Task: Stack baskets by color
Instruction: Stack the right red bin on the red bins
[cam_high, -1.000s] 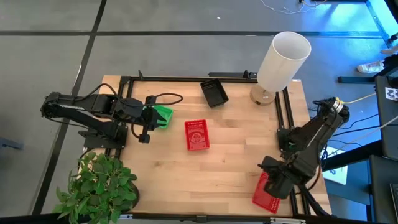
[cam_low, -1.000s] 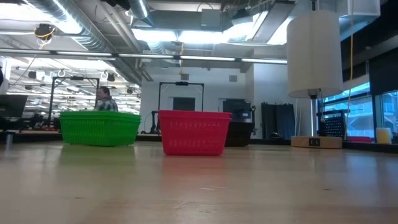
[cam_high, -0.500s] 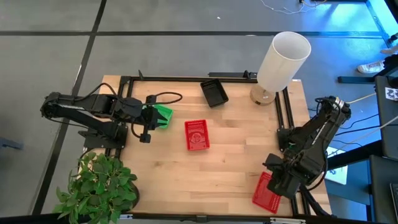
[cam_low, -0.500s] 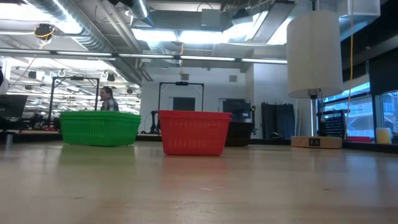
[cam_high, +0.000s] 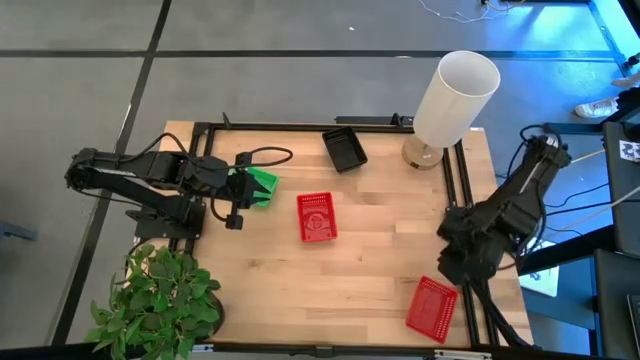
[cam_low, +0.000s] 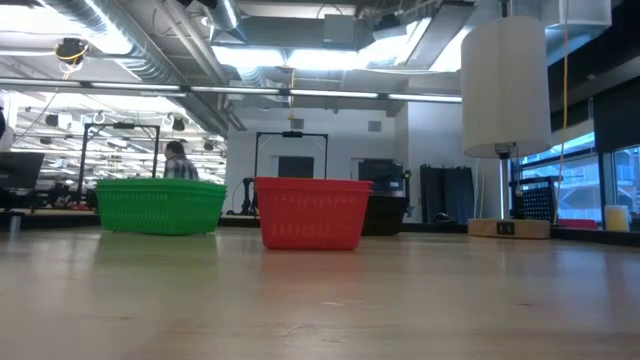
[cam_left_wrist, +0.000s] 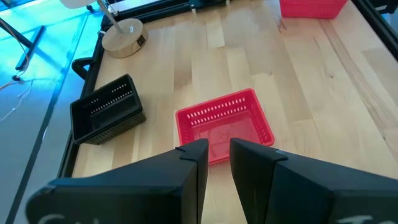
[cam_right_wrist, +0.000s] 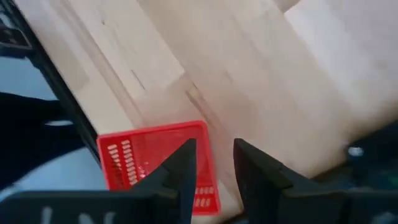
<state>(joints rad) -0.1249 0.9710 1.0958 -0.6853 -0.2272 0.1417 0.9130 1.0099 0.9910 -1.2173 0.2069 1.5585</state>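
Green basket (cam_high: 262, 186) half hidden under left hand (cam_high: 240, 190) (high view); grip unclear.

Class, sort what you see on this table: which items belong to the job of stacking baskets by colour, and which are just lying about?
Job items: green basket, middle red basket, corner red basket, black basket.

Lying about: white lamp, potted plant.

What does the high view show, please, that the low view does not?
Only the high view shows both arms, the left claw by the green basket, the right claw above the red basket at the table's corner, and the plant. Only the low view shows the room behind, with a person. Both show the green basket, the middle red basket, the black basket and the lamp.
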